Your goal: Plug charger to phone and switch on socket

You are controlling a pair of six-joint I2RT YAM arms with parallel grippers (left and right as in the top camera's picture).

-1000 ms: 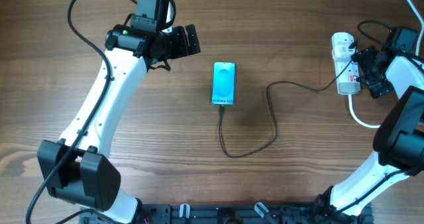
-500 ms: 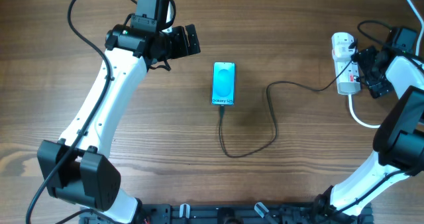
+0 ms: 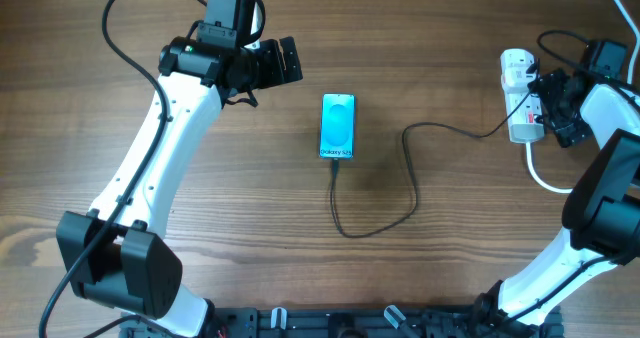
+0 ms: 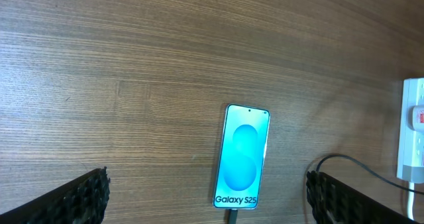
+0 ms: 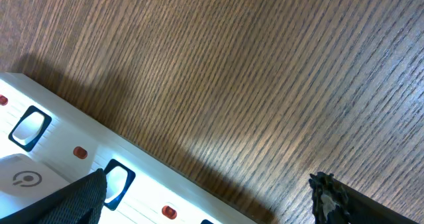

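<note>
Wooden desk (image 3: 450, 238): charger (image 3: 410, 168) appears seated in phone (image 3: 338, 126); switching step. Right pincer (image 5: 205, 197) wide over socket (image 3: 520, 98); needs switch press. Left pincer (image 3: 293, 62) wide, idle.

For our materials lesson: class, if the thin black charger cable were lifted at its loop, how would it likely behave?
Probably floppy: the charger cable lies in a loose curving loop, so it would sag. Likely light, being thin. Lifting may tug the phone, since one end meets its bottom edge.
</note>
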